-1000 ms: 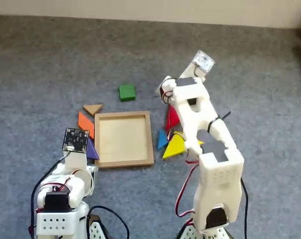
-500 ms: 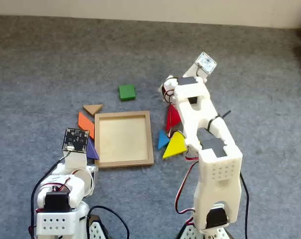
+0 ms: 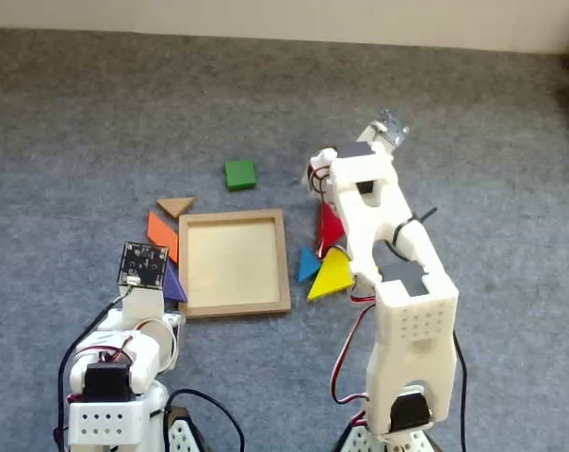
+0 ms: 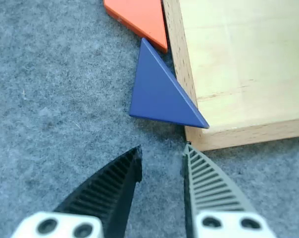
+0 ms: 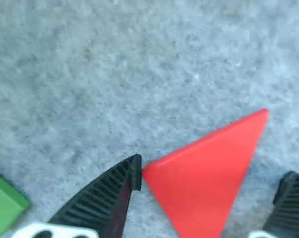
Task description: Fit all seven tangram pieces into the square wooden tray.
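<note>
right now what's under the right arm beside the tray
A red triangle, a blue triangle and a yellow triangle lie on the carpet there. The right arm covers part of the red and yellow ones; anything further beneath is hidden.

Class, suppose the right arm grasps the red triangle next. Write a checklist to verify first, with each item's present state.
1. Right tool open: ok.
2. Red triangle lies between its fingers: ok.
3. Tool low enough to grip: cannot tell.
4. Wooden tray holds no pieces: ok.
5. Red triangle clear of the yellow triangle: cannot tell; the arm covers where they come close.
</note>
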Controlling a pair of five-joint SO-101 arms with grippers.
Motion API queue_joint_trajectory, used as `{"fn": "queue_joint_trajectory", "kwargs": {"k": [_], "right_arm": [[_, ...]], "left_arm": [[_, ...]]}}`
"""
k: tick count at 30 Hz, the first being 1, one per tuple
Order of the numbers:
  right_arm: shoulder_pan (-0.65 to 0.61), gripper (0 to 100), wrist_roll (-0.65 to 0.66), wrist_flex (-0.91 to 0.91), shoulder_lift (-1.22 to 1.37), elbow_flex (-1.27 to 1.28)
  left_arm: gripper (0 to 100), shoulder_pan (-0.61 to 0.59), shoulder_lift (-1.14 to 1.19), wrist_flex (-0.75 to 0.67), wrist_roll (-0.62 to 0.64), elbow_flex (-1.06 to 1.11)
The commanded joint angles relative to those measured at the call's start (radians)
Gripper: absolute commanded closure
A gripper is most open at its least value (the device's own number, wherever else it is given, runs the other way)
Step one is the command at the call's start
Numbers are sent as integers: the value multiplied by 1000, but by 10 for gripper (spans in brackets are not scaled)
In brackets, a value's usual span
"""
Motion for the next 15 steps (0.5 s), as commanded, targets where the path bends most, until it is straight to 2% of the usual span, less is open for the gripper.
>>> {"fn": "queue_joint_trajectory", "kwargs": {"k": [1, 4, 15], "right_arm": [[-13, 697, -2, 4, -8, -59], [-12, 773, 0, 4, -8, -61], [-12, 777, 3, 10, -15, -56]], "left_arm": [[860, 13, -54, 5, -5, 21], [860, 13, -54, 5, -5, 21], [860, 13, -54, 5, -5, 21]]}}
